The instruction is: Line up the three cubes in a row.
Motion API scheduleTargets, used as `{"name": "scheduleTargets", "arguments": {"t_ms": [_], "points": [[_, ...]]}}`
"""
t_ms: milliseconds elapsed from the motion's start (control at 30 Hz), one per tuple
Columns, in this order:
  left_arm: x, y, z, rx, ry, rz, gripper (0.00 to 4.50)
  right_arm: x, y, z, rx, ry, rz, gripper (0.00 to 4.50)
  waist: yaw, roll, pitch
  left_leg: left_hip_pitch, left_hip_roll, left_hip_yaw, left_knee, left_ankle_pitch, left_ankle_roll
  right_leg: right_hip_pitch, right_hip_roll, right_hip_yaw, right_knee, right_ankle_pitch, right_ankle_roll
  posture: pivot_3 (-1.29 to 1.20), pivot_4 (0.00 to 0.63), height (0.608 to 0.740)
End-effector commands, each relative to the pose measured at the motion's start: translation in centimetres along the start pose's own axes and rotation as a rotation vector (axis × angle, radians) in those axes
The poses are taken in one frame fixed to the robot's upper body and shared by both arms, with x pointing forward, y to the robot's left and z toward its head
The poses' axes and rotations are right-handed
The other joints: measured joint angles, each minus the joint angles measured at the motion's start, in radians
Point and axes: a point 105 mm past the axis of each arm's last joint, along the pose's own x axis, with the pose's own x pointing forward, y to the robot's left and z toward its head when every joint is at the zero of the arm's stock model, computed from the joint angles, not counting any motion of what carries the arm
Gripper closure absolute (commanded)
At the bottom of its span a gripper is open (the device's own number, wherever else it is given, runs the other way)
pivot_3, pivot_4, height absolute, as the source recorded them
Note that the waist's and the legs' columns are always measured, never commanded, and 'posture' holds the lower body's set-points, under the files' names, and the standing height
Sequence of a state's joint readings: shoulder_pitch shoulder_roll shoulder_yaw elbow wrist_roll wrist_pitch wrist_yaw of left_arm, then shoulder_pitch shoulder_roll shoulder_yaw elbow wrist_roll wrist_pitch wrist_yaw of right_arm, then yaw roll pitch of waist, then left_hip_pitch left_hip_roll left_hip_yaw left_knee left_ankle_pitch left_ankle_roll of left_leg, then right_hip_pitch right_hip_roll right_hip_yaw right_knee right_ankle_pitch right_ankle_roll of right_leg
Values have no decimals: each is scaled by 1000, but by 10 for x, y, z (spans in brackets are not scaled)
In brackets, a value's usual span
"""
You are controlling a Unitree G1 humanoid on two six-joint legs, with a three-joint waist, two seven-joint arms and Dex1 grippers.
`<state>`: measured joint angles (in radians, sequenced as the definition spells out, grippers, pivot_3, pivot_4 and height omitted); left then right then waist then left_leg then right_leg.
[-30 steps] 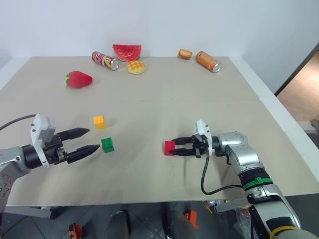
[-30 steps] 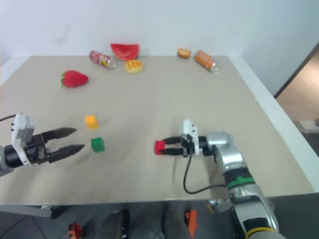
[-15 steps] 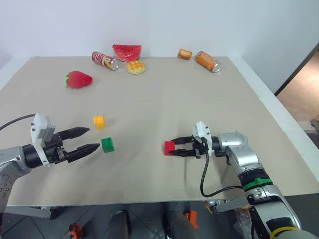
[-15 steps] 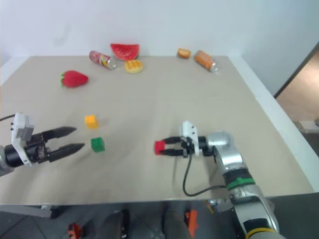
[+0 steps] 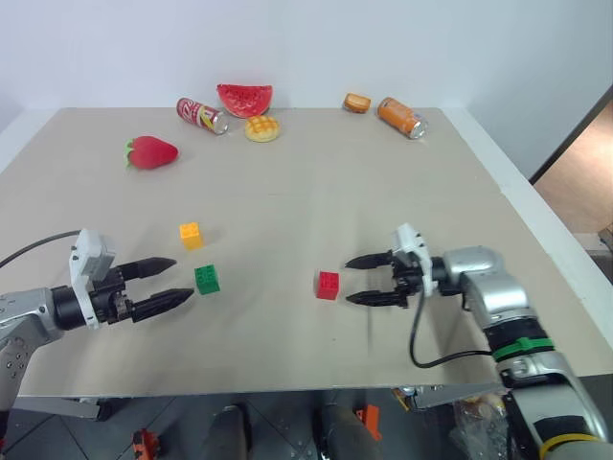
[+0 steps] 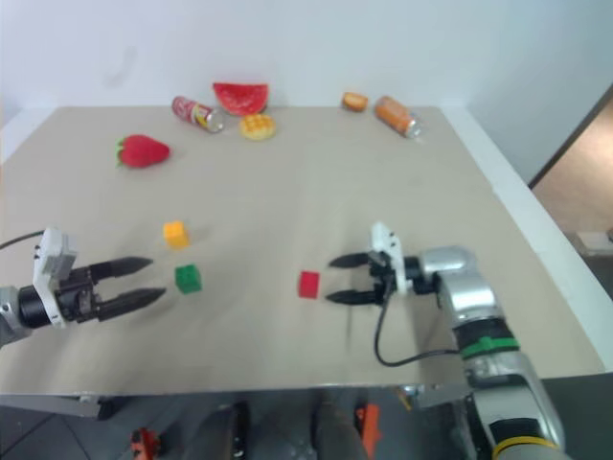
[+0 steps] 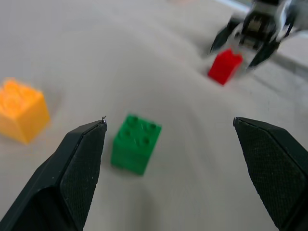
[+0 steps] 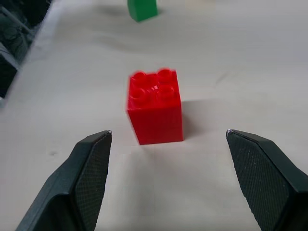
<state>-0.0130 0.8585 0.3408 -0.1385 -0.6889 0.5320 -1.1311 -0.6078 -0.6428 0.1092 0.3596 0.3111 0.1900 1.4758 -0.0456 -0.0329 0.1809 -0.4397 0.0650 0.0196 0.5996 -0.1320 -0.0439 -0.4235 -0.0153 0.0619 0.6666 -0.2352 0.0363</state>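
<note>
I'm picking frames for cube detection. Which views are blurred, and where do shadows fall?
Left wrist view: the far red cube and the right gripper behind it are soft, the green cube is sharper. Right wrist view: red cube crisp, its soft shadow lying on the table beside it. Right eye view: softer overall than the left eye view.

A strawberry (image 5: 151, 152), watermelon slice (image 5: 243, 99) and two cans (image 5: 202, 116) lie on the table (image 5: 383, 182).
</note>
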Motion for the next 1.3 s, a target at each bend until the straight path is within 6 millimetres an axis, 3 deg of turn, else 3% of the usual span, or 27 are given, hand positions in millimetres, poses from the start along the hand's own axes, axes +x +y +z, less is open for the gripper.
{"name": "scheduleTargets", "arguments": {"t_ms": [33, 100, 233, 333, 467, 700, 1000, 1200, 1300], "points": [[-10, 5, -20, 68, 133, 7, 148, -21, -4, 34, -114, -30, -19, 571, -1, 0, 0, 0, 0, 0, 0, 0, 0, 0, 0, 0, 0, 0, 0, 0, 150, 740], [-12, 9, -31, 82, 173, 18, 148, -29, -9, 47, -142, -61, -66, 571, -2, 0, 0, 1, 0, 1, 0, 0, 0, -1, -1, 1, 0, 0, -1, 0, 150, 740], [-8, 14, -32, 94, 156, 31, 148, -32, -11, 68, -162, -137, -101, 571, 0, 0, 0, 0, 0, 2, -1, 0, 0, -2, -2, 1, 0, 0, -1, 0, 150, 740], [4, 18, -36, 132, 163, 21, 148, -20, 3, 82, -184, -201, -72, 571, 2, 0, 0, -1, 0, 3, -1, -1, 0, -2, -2, 1, 0, 0, 0, 0, 150, 740], [19, 26, -36, 175, 142, 7, 148, -9, 15, 82, -188, -202, -60, 571, 7, 0, 0, -2, 0, 3, -1, -1, 1, -2, -2, 0, -1, -1, 0, 0, 150, 740], [37, 35, -35, 195, 113, -32, 148, -10, 20, 82, -174, -206, -77, 571, 6, 0, 0, -2, 0, 4, 0, -1, 1, -2, -2, 1, 0, 0, 1, 0, 150, 740], [53, 27, -34, 182, 77, -116, 148, -13, 20, 78, -163, -195, -96, 571, 8, 0, 0, -2, -1, 4, 0, -1, 1, -1, -2, 1, 0, 0, 2, 0, 150, 740], [63, 19, -29, 165, 38, -150, 1926, -11, 20, 76, -160, -194, -96, 522, 8, 0, 0, -2, -1, 4, 1, -1, 1, -1, -2, 1, 0, 0, 2, 0, 150, 740], [66, 15, -28, 151, 34, -161, 3026, -9, 20, 76, -160, -197, -92, 522, 8, 0, 0, -2, -1, 4, 1, -1, 1, -1, -2, 1, 0, 0, 2, 0, 150, 740]]}}
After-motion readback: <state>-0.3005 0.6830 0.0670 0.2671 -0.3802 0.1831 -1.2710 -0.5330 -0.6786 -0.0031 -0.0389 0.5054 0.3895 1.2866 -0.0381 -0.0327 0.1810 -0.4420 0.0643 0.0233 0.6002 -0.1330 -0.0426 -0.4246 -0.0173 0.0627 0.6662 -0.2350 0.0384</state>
